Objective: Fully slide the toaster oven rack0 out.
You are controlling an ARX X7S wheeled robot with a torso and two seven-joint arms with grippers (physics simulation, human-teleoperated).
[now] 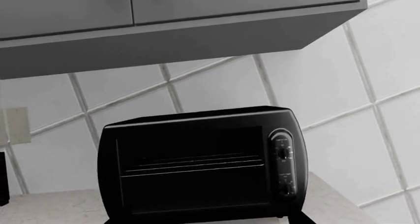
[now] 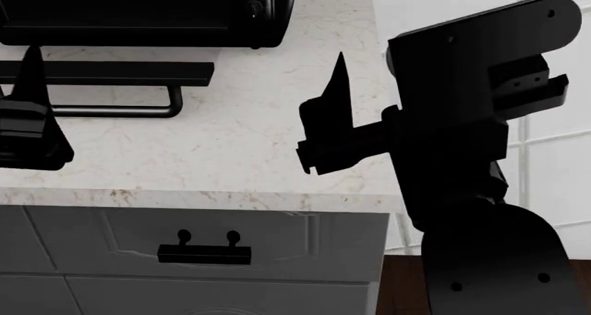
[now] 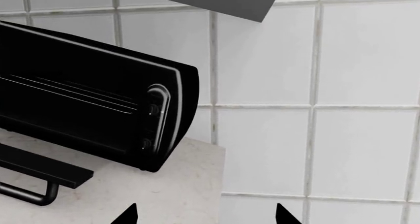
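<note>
The glossy black toaster oven (image 1: 196, 160) stands on the counter against the tiled wall, knobs (image 1: 284, 152) on its right panel. It also shows in the head view (image 2: 138, 14) and the right wrist view (image 3: 78, 101). Its door (image 2: 102, 73) lies open and flat, bar handle (image 2: 115, 110) toward me. The rack0 (image 1: 194, 162) shows as thin pale bars inside the dark cavity, also in the right wrist view (image 3: 72, 93). My left gripper (image 1: 204, 221) faces the cavity in front of the door, only its tips in view, wide apart. My right gripper (image 3: 204, 215) is open and empty, right of the oven.
A grey wall cabinet (image 1: 196, 17) hangs above the oven. The pale stone counter (image 2: 259, 142) ends just right of the oven. A grey drawer with a small black handle (image 2: 204, 253) sits below the counter's front edge. A wall outlet (image 1: 16, 125) is left of the oven.
</note>
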